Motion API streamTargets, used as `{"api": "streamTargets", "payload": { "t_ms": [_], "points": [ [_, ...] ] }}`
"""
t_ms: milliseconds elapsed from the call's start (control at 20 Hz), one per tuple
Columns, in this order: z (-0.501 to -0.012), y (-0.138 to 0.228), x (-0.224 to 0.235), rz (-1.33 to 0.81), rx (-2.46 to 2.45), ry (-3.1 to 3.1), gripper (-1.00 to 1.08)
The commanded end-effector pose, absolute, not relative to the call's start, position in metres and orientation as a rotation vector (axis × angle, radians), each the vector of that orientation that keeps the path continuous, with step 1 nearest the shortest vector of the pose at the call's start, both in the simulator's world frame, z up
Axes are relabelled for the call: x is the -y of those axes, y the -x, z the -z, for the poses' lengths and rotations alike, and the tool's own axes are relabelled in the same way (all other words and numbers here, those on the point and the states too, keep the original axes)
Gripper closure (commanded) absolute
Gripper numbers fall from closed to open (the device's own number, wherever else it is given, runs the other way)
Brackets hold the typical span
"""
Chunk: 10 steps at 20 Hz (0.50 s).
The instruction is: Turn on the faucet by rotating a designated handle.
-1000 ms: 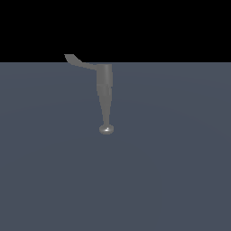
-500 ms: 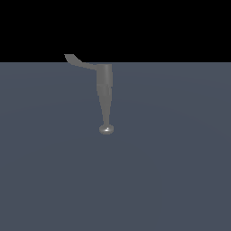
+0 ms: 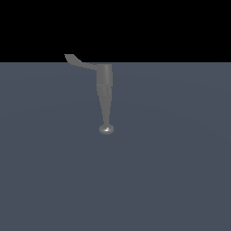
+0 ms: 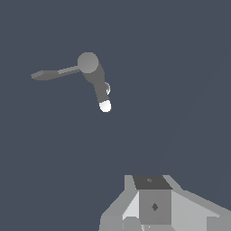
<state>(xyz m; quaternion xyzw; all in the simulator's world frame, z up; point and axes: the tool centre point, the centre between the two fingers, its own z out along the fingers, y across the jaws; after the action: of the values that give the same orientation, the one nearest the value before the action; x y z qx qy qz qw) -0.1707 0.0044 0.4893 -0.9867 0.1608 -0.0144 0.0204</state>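
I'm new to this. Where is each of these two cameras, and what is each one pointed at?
Exterior view: off the arm, looking across the grey floor at the faucet; no robot part shows.
Wrist view: on the arm's wrist, looking down on the faucet; the gripper fills one edge, well clear.
Shared: faucet and its handle.

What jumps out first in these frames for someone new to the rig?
The faucet: a lone grey tapered column standing mid-scene on the flat blue-grey floor, ending in a shiny round knob. Its thin curved handle branches off the wide end toward the exterior view's left. In the wrist view the white blocky pincer sits well apart from the faucet, touching nothing; whether it is open cannot be told.
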Motion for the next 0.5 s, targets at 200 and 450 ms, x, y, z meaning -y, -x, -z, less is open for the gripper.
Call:
{"api": "streamTargets", "payload": {
  "t_ms": [200, 450],
  "points": [
    [-0.478, 0.135, -0.016, 0.017, -0.719, 2.994, 1.08],
    [-0.466, 0.109, -0.027, -0.005, -0.888, 2.938, 1.08]
  ]
}}
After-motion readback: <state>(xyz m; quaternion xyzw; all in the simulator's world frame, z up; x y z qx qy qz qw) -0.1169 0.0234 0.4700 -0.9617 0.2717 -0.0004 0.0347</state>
